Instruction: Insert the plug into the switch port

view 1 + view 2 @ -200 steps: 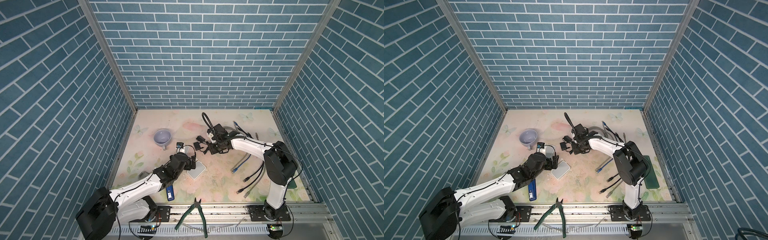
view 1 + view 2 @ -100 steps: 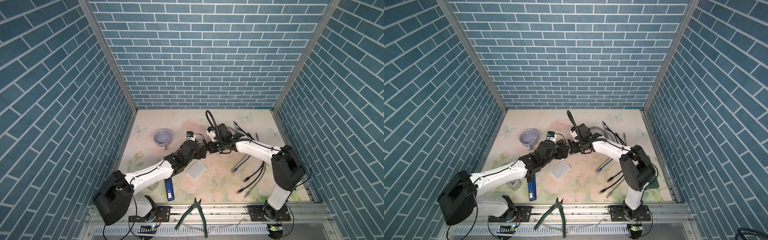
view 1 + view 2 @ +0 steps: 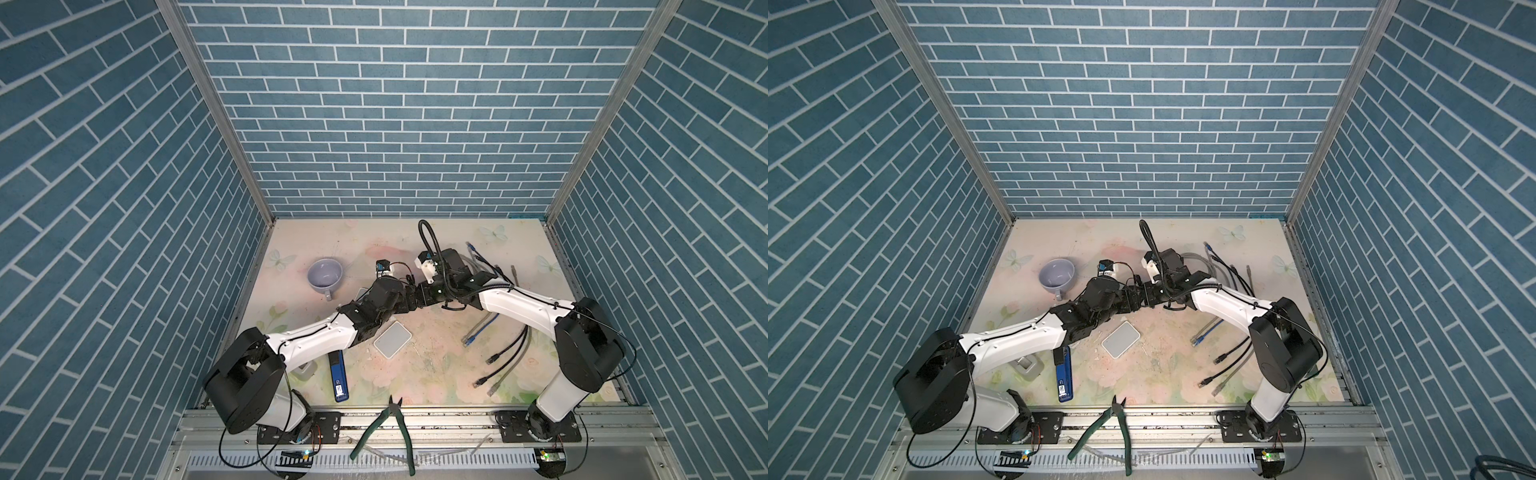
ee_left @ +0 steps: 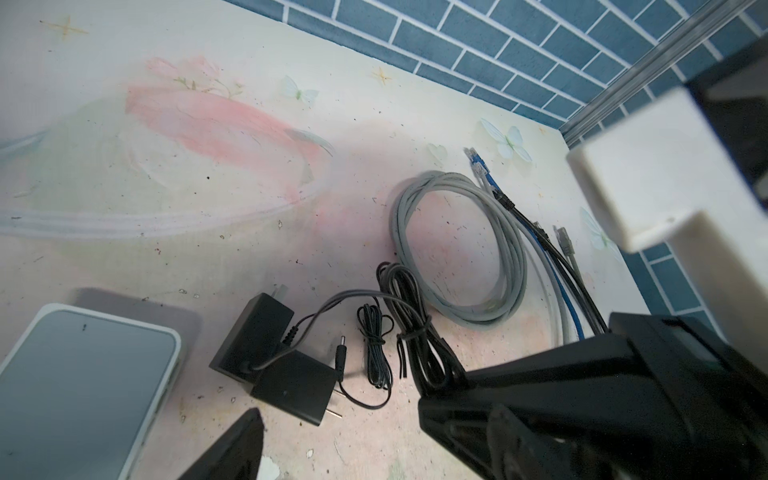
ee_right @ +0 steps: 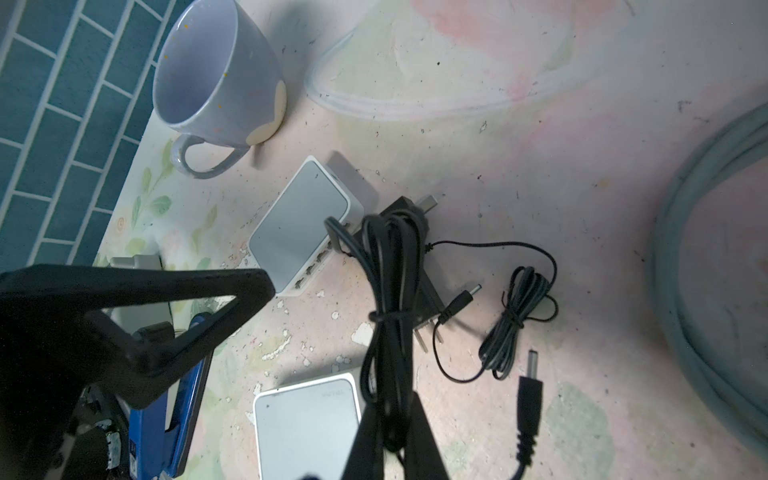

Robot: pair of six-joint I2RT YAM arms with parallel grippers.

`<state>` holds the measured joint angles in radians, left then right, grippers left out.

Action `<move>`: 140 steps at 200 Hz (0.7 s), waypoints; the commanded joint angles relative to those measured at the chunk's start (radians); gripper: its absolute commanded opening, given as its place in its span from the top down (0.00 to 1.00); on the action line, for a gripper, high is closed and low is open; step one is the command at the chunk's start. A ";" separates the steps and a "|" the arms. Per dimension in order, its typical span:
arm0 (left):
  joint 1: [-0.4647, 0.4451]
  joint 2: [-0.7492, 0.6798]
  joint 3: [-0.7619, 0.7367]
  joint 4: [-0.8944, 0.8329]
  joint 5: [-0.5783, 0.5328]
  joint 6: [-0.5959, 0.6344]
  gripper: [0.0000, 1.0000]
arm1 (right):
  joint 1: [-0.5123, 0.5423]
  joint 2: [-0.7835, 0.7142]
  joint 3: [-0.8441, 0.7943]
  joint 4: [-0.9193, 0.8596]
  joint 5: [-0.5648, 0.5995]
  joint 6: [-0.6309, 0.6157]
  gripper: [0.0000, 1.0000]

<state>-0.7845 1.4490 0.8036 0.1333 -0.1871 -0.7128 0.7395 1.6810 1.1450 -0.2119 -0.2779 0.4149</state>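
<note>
1. The plug (image 5: 530, 386) is a black barrel plug on the end of the cord (image 5: 390, 291). It hangs loose just beside the right hand (image 5: 392, 419) and is in no port. Whether it touches the worktop (image 3: 436, 374) cannot be told.
2. The cord is black and tied into a bundle, which rises from between the right hand's fingers.
3. The right hand is clamped tight on the cord bundle. In both top views it sits mid-worktop, tip to tip with the left hand (image 3: 408, 301).
4. The switch (image 5: 299, 226) is a small white box lying flat, with a row of ports along the side facing the cord. The plug is well apart from it.
5. The left hand has its fingers spread wide and holds nothing. One finger (image 4: 237, 444) is over bare worktop.
6. Two black power adapters (image 4: 253, 336) lie against each other between the switch and the cord bundle. A thin lead (image 4: 374, 345) lies beside them, and its small plug (image 4: 338, 361) rests on the worktop.
7. A second white box (image 3: 392, 340) lies flat near the hands, on the side towards the front rail.
8. Outlying items:
   - A mug (image 3: 325, 274) stands upright near the left wall.
   - A blue device (image 3: 338, 376) lies under the left arm.
   - Pliers (image 3: 390, 415) rest on the front rail.
   - A coil of grey cable (image 4: 457, 249) and loose network cables (image 3: 478, 332) lie on the right side.
</note>
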 commanded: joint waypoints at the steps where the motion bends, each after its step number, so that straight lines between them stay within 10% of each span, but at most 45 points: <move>1: 0.012 0.015 0.028 0.041 -0.024 -0.037 0.18 | 0.000 -0.033 -0.024 0.038 -0.019 0.024 1.00; 140: 0.040 0.154 0.158 0.039 0.053 0.007 0.62 | 0.001 -0.062 -0.043 0.092 -0.070 0.003 1.00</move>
<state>-0.7490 1.5906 0.9192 0.1921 -0.1528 -0.7387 0.7368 1.6627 1.1236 -0.1715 -0.3210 0.4145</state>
